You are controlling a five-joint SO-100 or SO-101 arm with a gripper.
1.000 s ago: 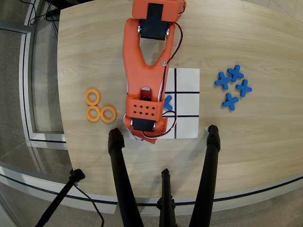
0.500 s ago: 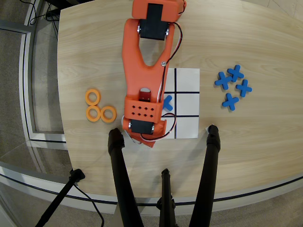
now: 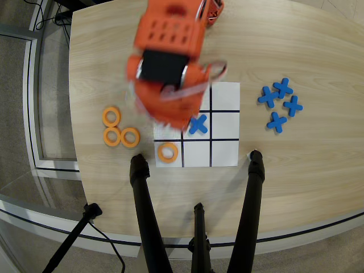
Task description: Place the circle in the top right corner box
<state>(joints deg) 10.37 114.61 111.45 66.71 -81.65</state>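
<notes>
A white paper grid [image 3: 226, 149] lies on the wooden table. One orange ring [image 3: 168, 152] lies flat inside the grid's lower left corner cell, as the overhead view shows it. The upper right corner cell [image 3: 226, 95] is bare. Three more orange rings [image 3: 112, 136] lie on the table left of the grid. My orange arm reaches down from the top edge and is motion-blurred. My gripper [image 3: 172, 118] hangs over the grid's upper left cells, apart from the ring. Blur hides how its jaws stand.
A blue cross [image 3: 198, 124] lies in the grid's centre cell. Several blue crosses [image 3: 280, 104] lie in a cluster right of the grid. Black tripod legs [image 3: 143, 210] rise over the table's near edge below the grid.
</notes>
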